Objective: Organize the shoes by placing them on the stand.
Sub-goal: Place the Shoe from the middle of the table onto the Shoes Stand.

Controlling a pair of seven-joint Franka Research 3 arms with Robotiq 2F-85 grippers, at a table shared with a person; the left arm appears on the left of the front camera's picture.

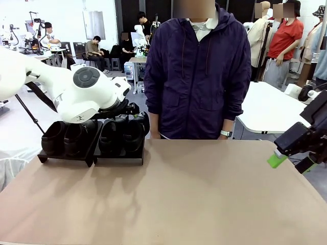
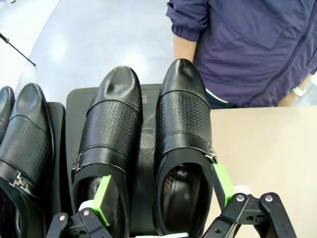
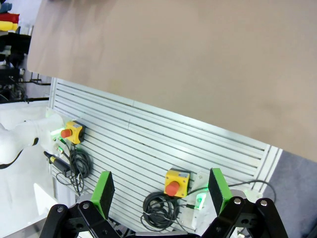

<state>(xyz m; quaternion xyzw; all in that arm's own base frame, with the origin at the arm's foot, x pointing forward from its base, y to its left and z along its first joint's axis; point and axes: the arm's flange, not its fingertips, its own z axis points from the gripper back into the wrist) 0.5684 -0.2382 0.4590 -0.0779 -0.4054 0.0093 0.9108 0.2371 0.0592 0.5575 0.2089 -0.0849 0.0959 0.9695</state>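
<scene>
Several black shoes sit side by side on the stand (image 1: 116, 160) at the table's far left, toes pointing to the person. In the left wrist view the rightmost shoe (image 2: 184, 119) and its neighbour (image 2: 112, 124) lie on the right panel of the stand (image 2: 146, 144), and another shoe (image 2: 27, 134) lies on the left panel. My left gripper (image 2: 162, 192) hangs open just above the rightmost shoe's heel end. One green pad (image 2: 102, 197) is over the neighbour's opening and the other is off the shoe's outer side. My right gripper (image 3: 161, 191) is open and holds nothing.
A person in a dark blue jacket (image 1: 196, 71) stands at the far edge, one forearm (image 2: 184, 47) close behind the stand. My right arm's green fingertip (image 1: 276, 160) is at the table's right edge, above a slatted panel with yellow stop buttons (image 3: 174, 182) and cables.
</scene>
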